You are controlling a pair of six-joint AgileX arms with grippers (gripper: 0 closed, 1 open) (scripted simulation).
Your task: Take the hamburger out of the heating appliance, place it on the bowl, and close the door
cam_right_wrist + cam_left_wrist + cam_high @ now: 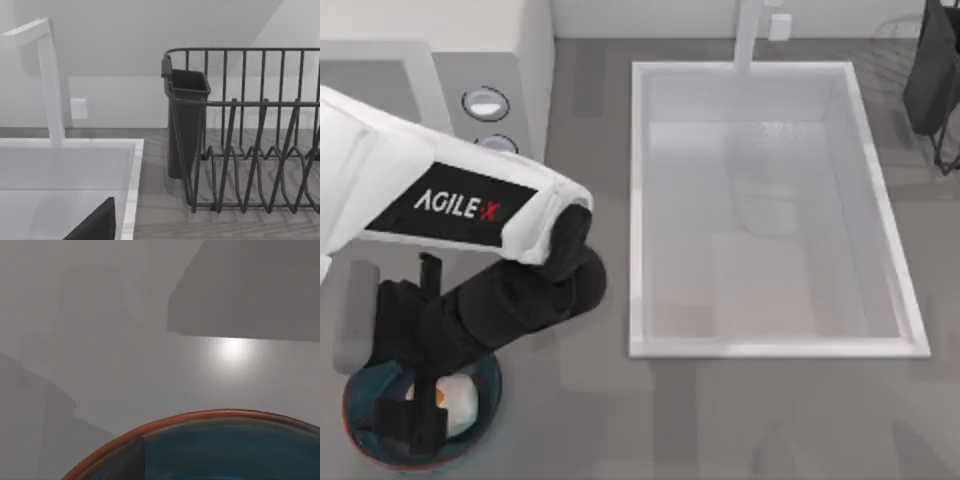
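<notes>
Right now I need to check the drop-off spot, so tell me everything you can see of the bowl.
The bowl is round and shallow, blue outside with a darker teal inside and a thin reddish-brown rim, smooth like glazed ceramic. It sits upright on the grey table at the top view's lower left corner. The hamburger lies inside it, and the left gripper hangs over it, covering much of its left half. The left wrist view shows its rim close up.

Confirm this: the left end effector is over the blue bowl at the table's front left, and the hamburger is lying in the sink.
Wrong on one point: the top view shows the hamburger in the bowl, not in the sink. The left end effector is indeed over that bowl.
</notes>
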